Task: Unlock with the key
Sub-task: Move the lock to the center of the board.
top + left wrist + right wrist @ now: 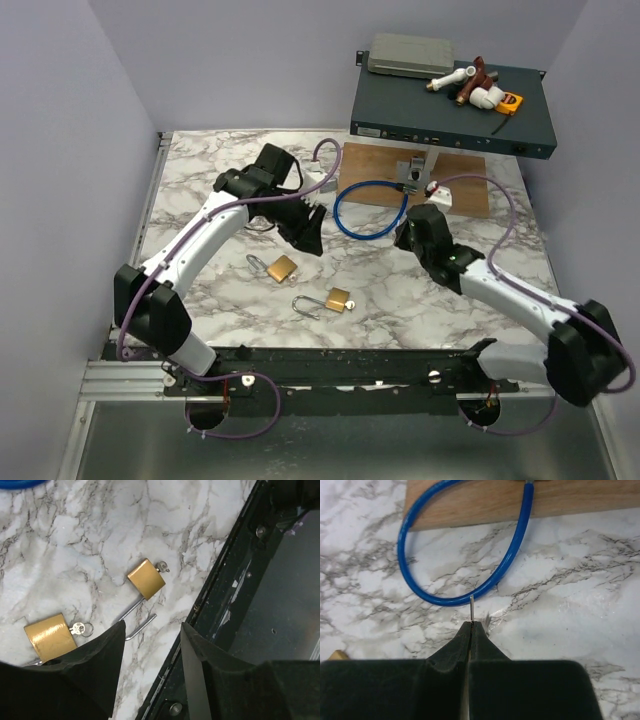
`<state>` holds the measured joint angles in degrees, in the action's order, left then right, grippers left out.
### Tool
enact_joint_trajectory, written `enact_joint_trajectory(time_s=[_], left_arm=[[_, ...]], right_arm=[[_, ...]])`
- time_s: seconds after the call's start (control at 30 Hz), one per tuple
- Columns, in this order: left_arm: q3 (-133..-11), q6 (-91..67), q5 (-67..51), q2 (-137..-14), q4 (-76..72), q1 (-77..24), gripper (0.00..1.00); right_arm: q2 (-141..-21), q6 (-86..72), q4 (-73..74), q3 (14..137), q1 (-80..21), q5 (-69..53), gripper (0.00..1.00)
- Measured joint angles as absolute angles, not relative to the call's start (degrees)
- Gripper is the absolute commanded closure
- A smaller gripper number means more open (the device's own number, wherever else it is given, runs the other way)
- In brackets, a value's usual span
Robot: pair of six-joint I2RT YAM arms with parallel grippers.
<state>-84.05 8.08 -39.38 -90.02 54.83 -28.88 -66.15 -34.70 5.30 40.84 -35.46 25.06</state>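
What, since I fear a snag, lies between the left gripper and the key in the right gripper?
The blue cable loop lies on the marble between the left gripper and the right gripper pinching the key; the top view shows it.

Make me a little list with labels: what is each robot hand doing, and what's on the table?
left gripper: open, holding nothing
right gripper: shut on the key, its tip poking out
first padlock: brass, lying on the marble table
second padlock: brass, apart from the first
blue cable: a loop on the table
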Motion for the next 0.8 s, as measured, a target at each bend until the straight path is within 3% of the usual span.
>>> enact_joint_trajectory(time_s=[0.3,0.8], left_arm=[[-81.06,12.40,-41.10,-84.03,59.31,-27.68,0.52],[-77.87,14.39,-40.82,-78.24,60.27,-27.38,0.52]], right_arm=[[-89.43,-31.40,-8.16,46.81,-31.46,17.63,0.99],[-102.37,-28.40,-15.51,49.50,-31.38,21.89,0.99]])
